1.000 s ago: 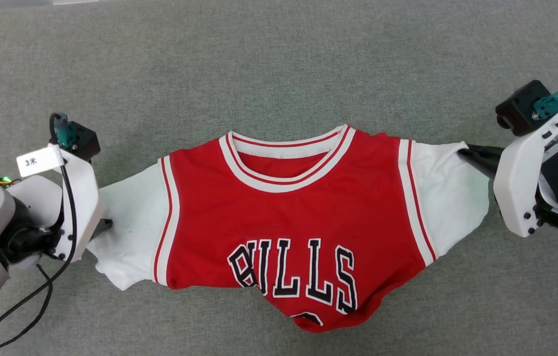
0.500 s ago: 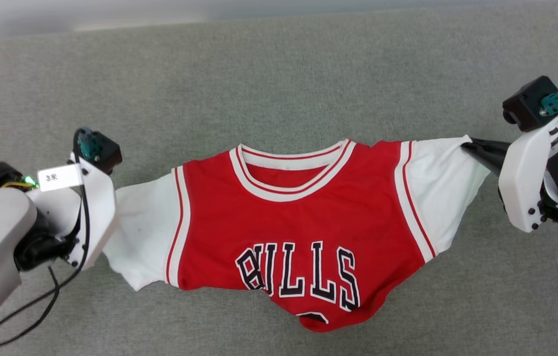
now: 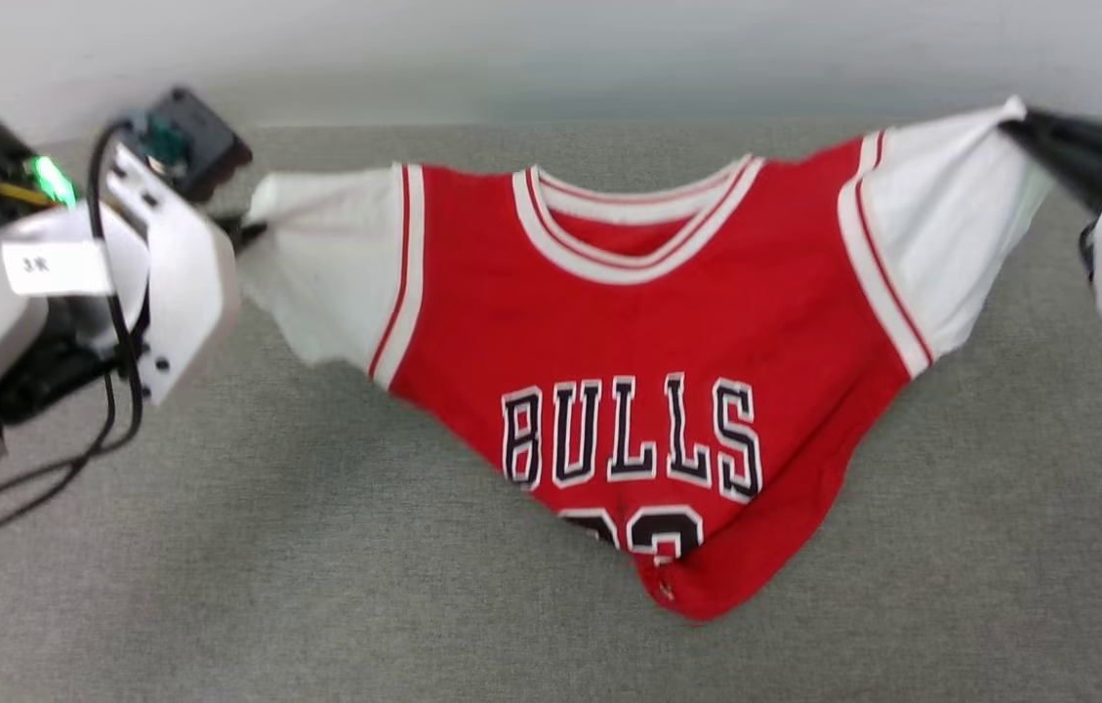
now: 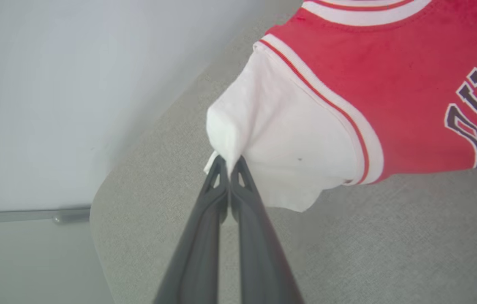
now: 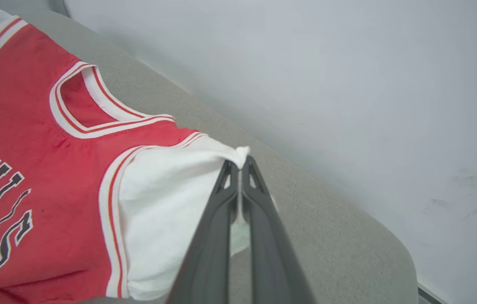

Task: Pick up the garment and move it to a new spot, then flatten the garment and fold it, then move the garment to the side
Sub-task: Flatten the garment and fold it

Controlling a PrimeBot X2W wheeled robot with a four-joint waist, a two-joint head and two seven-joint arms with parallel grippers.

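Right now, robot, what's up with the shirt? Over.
Left end effector and right end effector each shut on a white sleeve. Shirt stretched between them, lettering showing. Nothing in the way.

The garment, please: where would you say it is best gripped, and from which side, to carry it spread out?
At the outer tips of the left sleeve and right sleeve, each approached from its own side. They are the widest ends of the garment, so pinching there likely hangs it open, front showing. The left gripper and right gripper are shut on those tips.
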